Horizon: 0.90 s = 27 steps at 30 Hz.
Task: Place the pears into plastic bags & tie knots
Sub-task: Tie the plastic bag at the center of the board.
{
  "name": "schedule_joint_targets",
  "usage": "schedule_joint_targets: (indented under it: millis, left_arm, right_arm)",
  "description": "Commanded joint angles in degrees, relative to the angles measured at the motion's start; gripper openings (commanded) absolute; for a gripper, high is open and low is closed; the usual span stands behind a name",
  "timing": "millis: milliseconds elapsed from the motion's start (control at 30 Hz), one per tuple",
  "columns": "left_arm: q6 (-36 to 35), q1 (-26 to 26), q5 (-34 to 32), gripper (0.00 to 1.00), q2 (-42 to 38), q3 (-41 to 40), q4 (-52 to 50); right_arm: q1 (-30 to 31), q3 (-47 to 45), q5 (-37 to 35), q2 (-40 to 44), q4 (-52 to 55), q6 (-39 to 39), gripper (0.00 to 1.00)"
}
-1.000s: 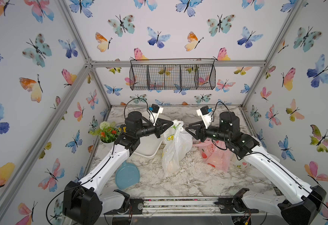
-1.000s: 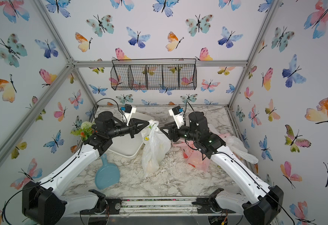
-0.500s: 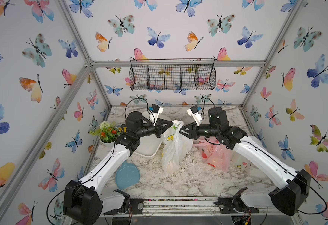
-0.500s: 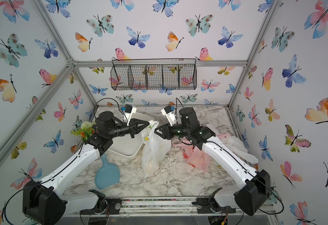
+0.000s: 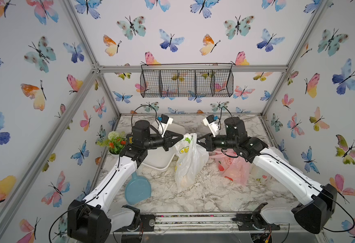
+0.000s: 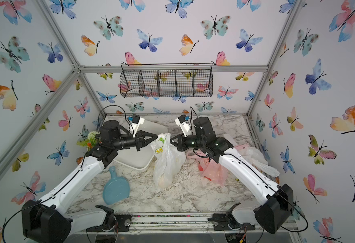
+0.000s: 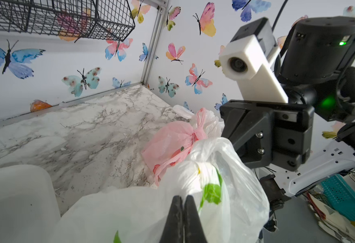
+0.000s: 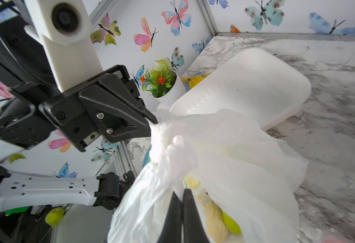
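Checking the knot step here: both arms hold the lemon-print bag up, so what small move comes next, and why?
Probably cross the two gripped ends over each other to start the knot. The left gripper and right gripper each have jaws shut on the top of the thin white lemon-print plastic bag, hanging between them, seemingly untied; the translucent pink plastic bag shows a knot.

Butterfly-papered walls; aluminium frame bars; hanging black wire basket; grey-veined marble tabletop

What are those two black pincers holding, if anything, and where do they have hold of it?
Both hold the lemon-print bag by the gathered plastic at its top, the left pincer on one side and the right pincer on the opposite side.
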State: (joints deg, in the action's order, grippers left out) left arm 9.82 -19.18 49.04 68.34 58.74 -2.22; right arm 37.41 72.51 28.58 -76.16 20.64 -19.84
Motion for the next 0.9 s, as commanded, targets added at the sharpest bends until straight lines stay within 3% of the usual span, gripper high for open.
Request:
schedule_joint_targets:
  millis: [0, 133, 267, 467, 600, 667, 767, 867]
  left_arm:
    - [-1.9, 3.8, -1.8, 0.00, -5.4, 1.8, -7.4]
    - [-2.9, 4.9, -5.4, 0.00, -7.9, 0.0, -10.1]
    - [-2.5, 5.8, -4.4, 0.00, -7.0, -0.3, -10.2]
    - [-3.2, 6.2, -3.1, 0.00, -6.8, -0.2, -12.5]
    - [10.4, 6.1, 9.8, 0.00, -6.1, -3.6, -0.6]
    - [18.4, 5.5, 12.6, 0.00, -6.9, -6.6, 7.7]
    - [19.0, 5.2, 8.9, 0.00, -9.6, -8.4, 7.6]
    - [8.3, 6.7, -2.1, 0.00, -11.3, -6.8, -6.2]
  right_arm:
    - [-2.0, -1.1, -10.3, 2.8, 13.9, 8.0, 0.03]
    - [-4.3, -3.3, -10.6, 4.1, 12.9, 8.9, 0.03]
    - [-4.5, -4.0, -7.3, 3.0, 10.5, 7.7, 0.03]
    - [-4.7, -4.6, -9.6, 2.3, 9.0, 8.5, 0.03]
    - [-4.7, -4.8, -2.4, 0.7, 4.1, 4.6, 0.03]
    - [-4.6, -5.4, -0.8, 0.0, 2.5, 3.6, 0.03]
    - [-4.6, -6.9, -2.2, -0.8, 1.7, 3.2, 0.03]
    - [-5.7, -7.4, -11.3, -1.2, 6.2, 5.7, 0.03]
